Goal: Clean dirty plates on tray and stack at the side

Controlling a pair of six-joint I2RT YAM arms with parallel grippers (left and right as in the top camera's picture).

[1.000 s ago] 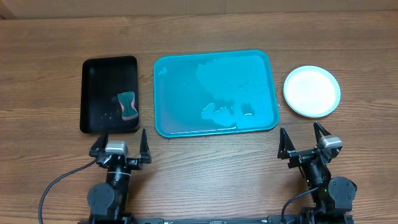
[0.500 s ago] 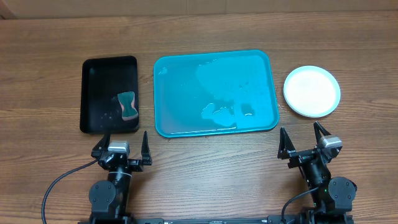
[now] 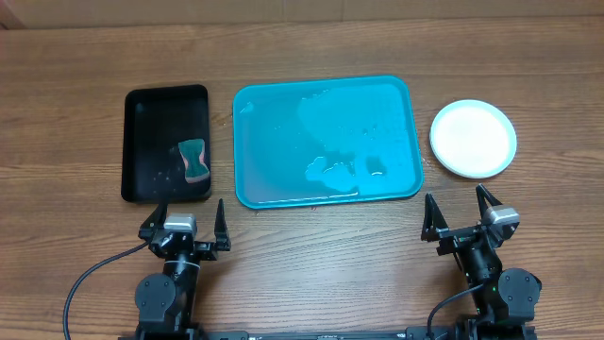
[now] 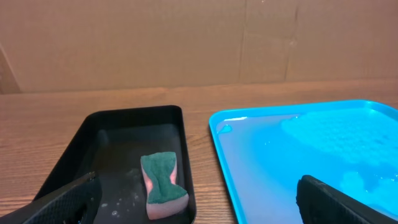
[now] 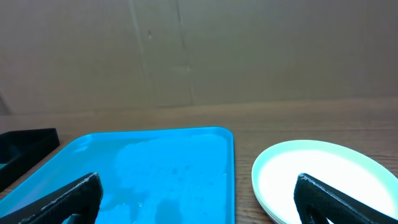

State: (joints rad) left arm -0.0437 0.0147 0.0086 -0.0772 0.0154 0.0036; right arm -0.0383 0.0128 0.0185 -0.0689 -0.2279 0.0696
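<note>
The turquoise tray lies in the middle of the table, wet, with no plate on it; it also shows in the left wrist view and the right wrist view. A stack of plates with a white one on top rests on the wood right of the tray; its pale green lower rim shows from the right wrist. My left gripper hovers open near the table's front edge, below the black tray. My right gripper stands open in front of the plates, holding nothing.
A black tray sits left of the turquoise one, holding a green-and-pink sponge, also seen from the left wrist. A cardboard wall backs the table.
</note>
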